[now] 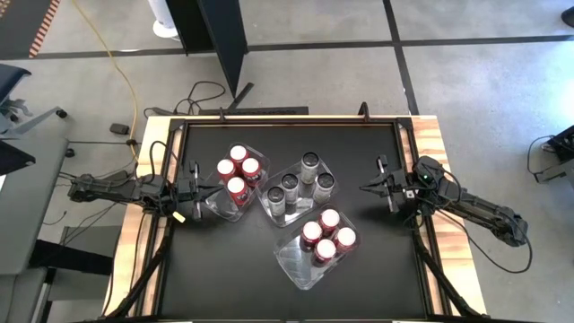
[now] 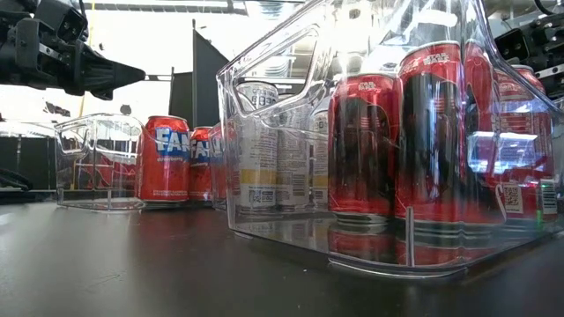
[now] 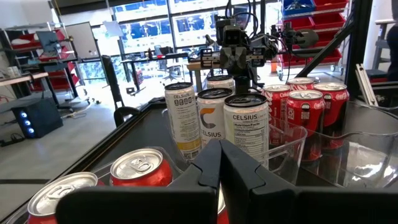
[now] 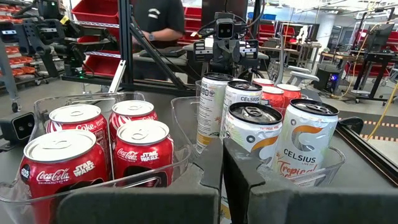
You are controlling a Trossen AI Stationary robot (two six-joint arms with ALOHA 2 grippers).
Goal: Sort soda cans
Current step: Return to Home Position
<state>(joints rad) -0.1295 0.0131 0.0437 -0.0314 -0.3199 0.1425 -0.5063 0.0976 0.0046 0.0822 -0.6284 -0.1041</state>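
Cans grouped in three trays as both arms wait at the tabletop's side edges

Red cans [image 1: 238,170] fill the clear tray [image 1: 213,205] nearest the left edge and another tray [image 1: 300,267] toward the near edge; silver cans [image 1: 299,183] share the middle tray [image 1: 270,213]. The left gripper [image 1: 204,187] and right gripper [image 1: 366,187] hover with fingers pressed together, holding nothing. The cans look rigid, smooth and likely slippery, heavy if full; a grip across the upper body, below the rim, seems safest.
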